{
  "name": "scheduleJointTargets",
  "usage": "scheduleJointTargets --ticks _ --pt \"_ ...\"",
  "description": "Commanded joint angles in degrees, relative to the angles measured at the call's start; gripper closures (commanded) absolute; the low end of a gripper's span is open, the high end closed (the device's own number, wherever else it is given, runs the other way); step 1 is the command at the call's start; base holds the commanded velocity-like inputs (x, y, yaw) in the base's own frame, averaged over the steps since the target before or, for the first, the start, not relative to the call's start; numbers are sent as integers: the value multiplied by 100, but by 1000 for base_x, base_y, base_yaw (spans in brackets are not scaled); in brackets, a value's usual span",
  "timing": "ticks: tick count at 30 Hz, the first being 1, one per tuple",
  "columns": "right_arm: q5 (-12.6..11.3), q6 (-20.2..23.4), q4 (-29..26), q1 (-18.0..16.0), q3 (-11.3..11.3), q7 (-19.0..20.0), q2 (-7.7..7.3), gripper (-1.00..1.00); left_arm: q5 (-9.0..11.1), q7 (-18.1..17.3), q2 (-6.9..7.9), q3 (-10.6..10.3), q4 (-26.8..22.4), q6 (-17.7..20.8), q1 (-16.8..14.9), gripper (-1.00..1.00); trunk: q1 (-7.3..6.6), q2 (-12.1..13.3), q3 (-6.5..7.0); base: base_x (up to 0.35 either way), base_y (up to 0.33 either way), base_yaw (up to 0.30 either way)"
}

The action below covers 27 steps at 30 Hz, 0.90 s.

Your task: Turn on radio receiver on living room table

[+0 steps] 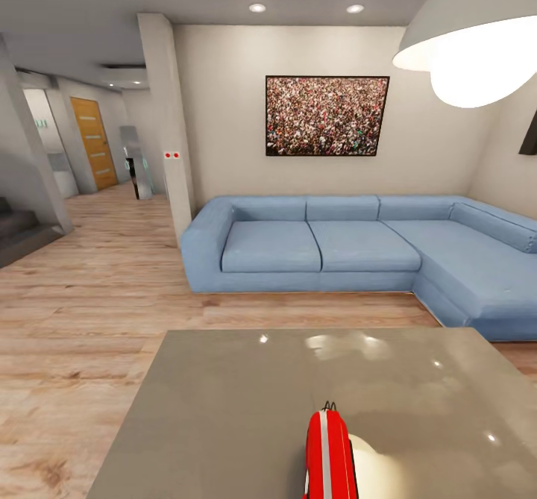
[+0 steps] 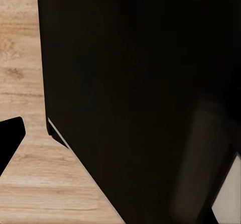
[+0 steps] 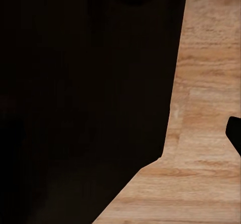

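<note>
The red radio receiver (image 1: 328, 454) with white stripes stands on the table (image 1: 224, 409) at its near edge, seen end-on, its thin wire handle poking up at the top. The glossy grey-brown top reflects ceiling lights. In the left wrist view one black fingertip (image 2: 9, 138) juts in over the wood floor (image 2: 30, 184), beside a large dark surface (image 2: 140, 93). The right wrist view likewise has a black fingertip (image 3: 236, 133) at its edge, over plank floor (image 3: 206, 83) next to a big dark mass (image 3: 85, 98). Neither pair of fingers is seen whole.
A blue sectional sofa (image 1: 335, 249) stands beyond the table under a crowd picture (image 1: 327, 115). A white pendant lamp (image 1: 477, 44) hangs close at the upper right. A pillar (image 1: 170, 126), a hallway with an orange door (image 1: 95, 142) and steps (image 1: 19, 230) lie to the left.
</note>
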Motion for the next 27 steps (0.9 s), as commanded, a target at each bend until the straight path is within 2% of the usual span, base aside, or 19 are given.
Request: scheduleJointTargets --ticks 1,11,18,22,27 --pt "-3 0 0 0 0 0 -1 -100 0 0 0 0 0 0 0 -100 0 0 0 0 0 0" --pt "-36 -1 0 2 -9 0 -6 -100 -28 0 -46 -6 2 -11 0 -100 0 0 0 0 0 0" --pt "-39 -1 0 1 -21 -1 -6 -100 -43 0 -77 -20 3 1 0 -100 -154 281 126 0 0 0" --pt "-39 -1 0 3 -24 -3 -6 -100 -44 5 -107 -23 2 -6 0 -100 -154 281 126 0 0 0" --pt "-39 -1 0 4 -22 -5 -6 -100 -44 1 -113 -25 2 -6 0 -100 -264 481 215 0 0 0"
